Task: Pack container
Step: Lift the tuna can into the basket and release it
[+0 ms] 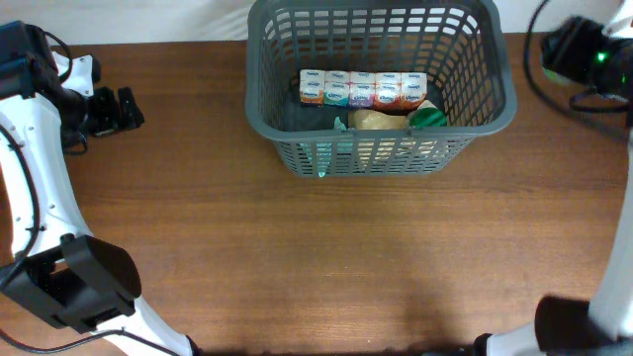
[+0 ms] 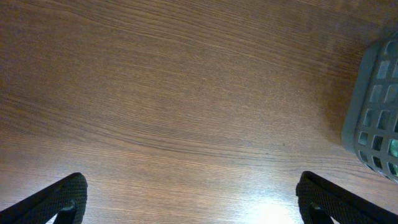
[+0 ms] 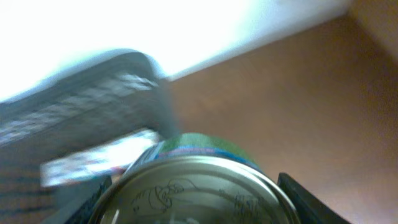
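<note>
The left arm [image 1: 30,178] is built of smooth white tubular links joined by bulky matte-black housings, the largest of them a boxy black joint [image 1: 74,282]. It ends in an all-black left end effector [image 1: 127,109] whose two fingers [image 2: 59,199] have a finely textured, rubbery black surface and rounded tips. The right arm [image 1: 615,287] repeats the scheme of white link and black joint, and its right end effector [image 1: 569,49] is a black block bearing a small glowing green light [image 1: 600,56], with a thin black cable [image 1: 530,44] looping beside it.
</note>
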Robot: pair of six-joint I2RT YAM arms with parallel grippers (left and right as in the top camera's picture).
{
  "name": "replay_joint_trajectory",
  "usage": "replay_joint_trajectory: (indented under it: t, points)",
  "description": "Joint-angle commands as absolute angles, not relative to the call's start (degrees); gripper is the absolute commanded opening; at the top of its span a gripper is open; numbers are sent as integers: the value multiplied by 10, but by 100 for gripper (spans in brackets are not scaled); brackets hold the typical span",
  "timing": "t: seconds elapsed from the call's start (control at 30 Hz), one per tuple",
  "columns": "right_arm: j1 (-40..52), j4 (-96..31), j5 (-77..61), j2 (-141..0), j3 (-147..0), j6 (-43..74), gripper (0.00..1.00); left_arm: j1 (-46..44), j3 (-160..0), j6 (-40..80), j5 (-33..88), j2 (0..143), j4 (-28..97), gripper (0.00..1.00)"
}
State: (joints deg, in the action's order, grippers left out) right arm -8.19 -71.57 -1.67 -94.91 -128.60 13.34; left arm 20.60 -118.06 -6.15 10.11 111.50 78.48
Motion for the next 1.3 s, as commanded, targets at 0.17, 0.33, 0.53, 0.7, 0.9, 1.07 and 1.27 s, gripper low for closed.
replay_joint_trajectory:
  t: [0.17, 0.33, 0.53, 0.7, 0.9, 1.07, 1.27]
  points:
    - [91, -677, -75, -943, -1284, 17, 4, 208, -1179, -56, 107, 1118, 785, 99]
    - [131, -626, -76, -1048, -1258, -2, 4, 208, -1179, -56, 107, 1118, 785, 99]
    - [144, -626, -117, -1180, -1258, 0, 4, 208, -1179, -56, 107, 1118, 785, 99]
    - [146, -664, -116, -1272, -1258, 5, 4, 208, -1179, -56, 107, 1118, 785, 99]
    - [148, -684, -116, -1289, -1258, 4, 65, 208, -1179, -56, 107, 1118, 785, 99]
    - [144, -690, -116, -1277, -1270, 4, 99, 208, -1179, -56, 107, 1118, 785, 99]
    - [144, -757, -114, -1218, -1420, 4, 99, 208, -1179, -56, 107, 1118, 785, 99]
